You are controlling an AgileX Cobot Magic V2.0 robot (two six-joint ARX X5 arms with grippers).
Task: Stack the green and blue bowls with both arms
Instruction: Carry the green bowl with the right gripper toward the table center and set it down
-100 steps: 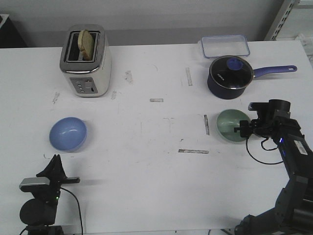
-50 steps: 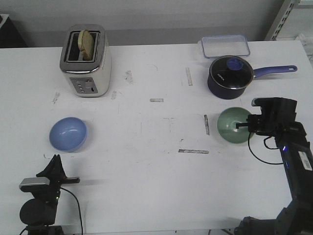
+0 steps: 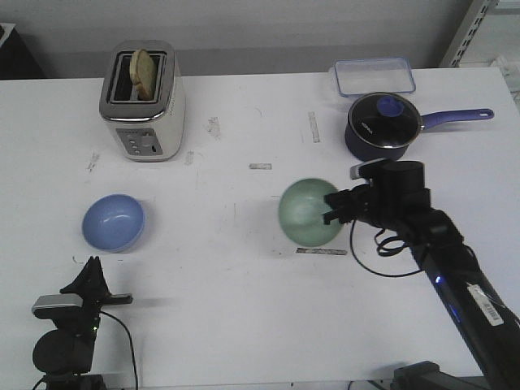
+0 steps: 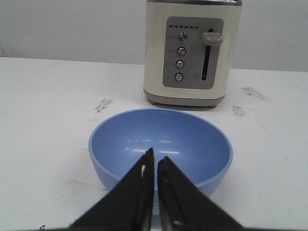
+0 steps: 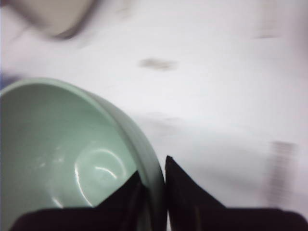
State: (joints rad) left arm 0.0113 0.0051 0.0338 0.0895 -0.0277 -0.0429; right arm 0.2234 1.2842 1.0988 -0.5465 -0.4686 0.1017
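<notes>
The pale green bowl [image 3: 309, 212] hangs tilted above the table's middle, held by its rim. My right gripper [image 3: 331, 208] is shut on that rim, one finger inside and one outside, as the right wrist view shows [image 5: 153, 171] with the green bowl [image 5: 62, 154]. The light blue bowl [image 3: 113, 222] sits upright on the table at the left. My left gripper [image 3: 92, 272] rests low near the front left, just short of the blue bowl [image 4: 161, 144]; its jaws [image 4: 155, 159] are shut and empty in the left wrist view.
A cream toaster [image 3: 144, 101] with a slice of bread stands at the back left. A dark navy saucepan [image 3: 383, 127] with a long handle and a clear lidded box [image 3: 373, 76] are at the back right. Tape marks dot the white table [image 3: 244, 301].
My right gripper has lifted the green bowl off the table at the right and carried it leftward to the middle, tilting it. The left arm and blue bowl have not moved.
</notes>
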